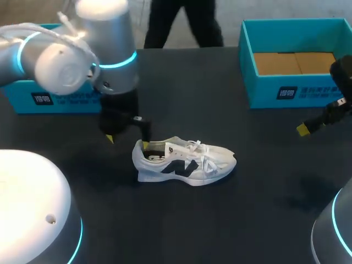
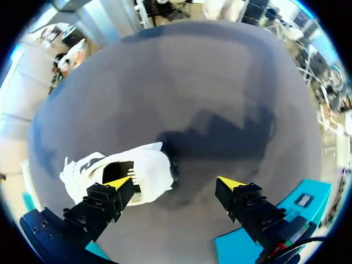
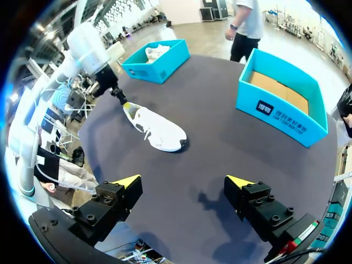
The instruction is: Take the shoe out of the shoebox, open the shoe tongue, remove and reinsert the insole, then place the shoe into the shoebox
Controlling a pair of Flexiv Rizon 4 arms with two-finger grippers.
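A white shoe [image 1: 184,160] with a black side logo lies on its sole in the middle of the dark table, toe to the right. My left gripper [image 1: 127,141] hangs open over its heel. In the left wrist view, one fingertip [image 2: 118,182] sits at the shoe's [image 2: 146,173] opening and the other stands well clear of it. My right gripper [image 1: 311,127] hovers open near the right edge, far from the shoe [image 3: 159,131], and holds nothing [image 3: 183,181]. An open teal shoebox [image 1: 297,82] stands at the back right.
A second teal box [image 3: 157,63] with another white shoe inside stands at the back left, largely behind my left arm in the head view. The first teal box [image 3: 278,104] has a brown cardboard floor. Bare tabletop [image 1: 220,220] lies in front of the shoe.
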